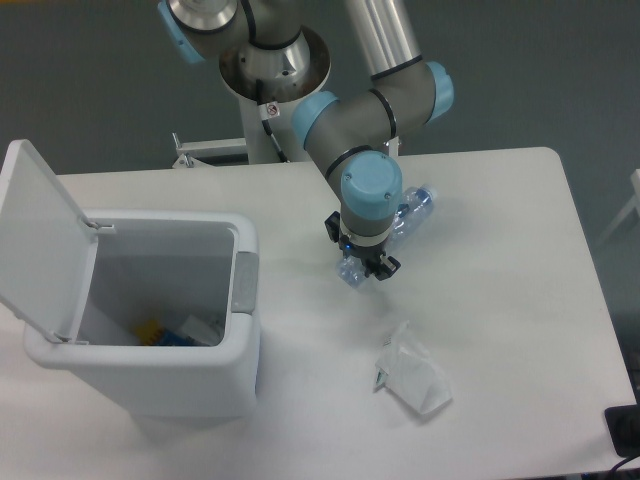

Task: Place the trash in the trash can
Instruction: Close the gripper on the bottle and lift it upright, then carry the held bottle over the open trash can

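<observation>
My gripper points down near the middle of the table, shut on the lower half of the clear plastic water bottle. The bottle is tilted, with its blue cap end up and to the right, behind the wrist. The small white wrinkly plastic bag lies on the table in front of the gripper, a little to the right. At the left stands the white trash can with its flip lid swung open to the left. The grey push tab faces the gripper.
Inside the can, some yellow, blue and white items lie at the bottom. The arm's base stands behind the table's far edge. A dark object sits at the table's near right corner.
</observation>
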### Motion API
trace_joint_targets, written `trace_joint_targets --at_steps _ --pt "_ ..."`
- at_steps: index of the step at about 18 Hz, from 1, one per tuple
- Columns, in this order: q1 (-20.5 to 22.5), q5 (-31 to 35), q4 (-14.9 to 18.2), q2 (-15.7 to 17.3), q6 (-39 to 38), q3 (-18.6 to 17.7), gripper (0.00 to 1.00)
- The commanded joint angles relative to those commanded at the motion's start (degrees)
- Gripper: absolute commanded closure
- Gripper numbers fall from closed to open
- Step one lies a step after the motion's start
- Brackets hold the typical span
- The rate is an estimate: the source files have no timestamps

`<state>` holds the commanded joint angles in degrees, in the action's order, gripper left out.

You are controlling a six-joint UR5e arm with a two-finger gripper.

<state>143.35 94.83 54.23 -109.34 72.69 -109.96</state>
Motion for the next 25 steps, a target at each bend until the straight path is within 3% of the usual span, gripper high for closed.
trace_joint_targets --at_steps 12,15,18,23,25 --pt "3.1 -0.7 1.1 0.5 -2.3 7.0 0.56" --pt "3.3 -1.9 0.9 0.6 -8.5 9.0 0.56" --pt "3.7 -11.1 0.9 0.8 -17.5 13.5 0.56" --pt "6.1 -24.1 0.7 2.2 -25.0 19.4 0.56" --pt "6.5 -33.0 0.7 2.4 -31.3 23.3 0.56"
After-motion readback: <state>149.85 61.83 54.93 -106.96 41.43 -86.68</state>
